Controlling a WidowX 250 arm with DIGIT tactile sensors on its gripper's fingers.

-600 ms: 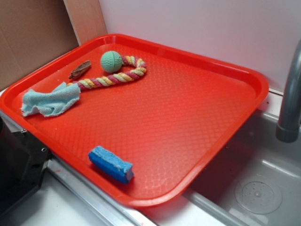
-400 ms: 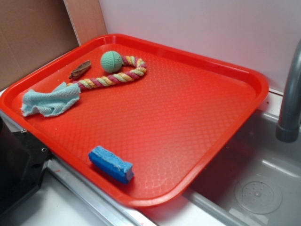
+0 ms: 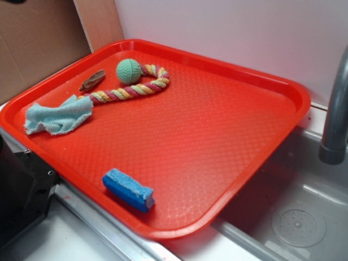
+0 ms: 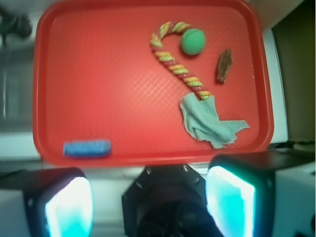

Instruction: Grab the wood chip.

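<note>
- The gripper [image 4: 148, 200] hangs high above the red tray [image 4: 98, 49], fingers spread wide and empty.
- The wood chip [image 4: 224, 65] lies near the tray's edge, just beside the green ball [image 4: 192, 41] and braided rope [image 4: 178, 69].
- Risk: a thin sliver lying flat may slip the fingertips, or the descent may nudge ball, rope or the blue cloth [image 4: 210, 122].

The wood chip [image 3: 92, 80] is lying clear on top, the tray rim [image 3: 32, 89] running just beside it. The green ball [image 3: 129, 71], braided rope [image 3: 130, 91] and cloth [image 3: 57, 116] are crowding its other sides.
</note>
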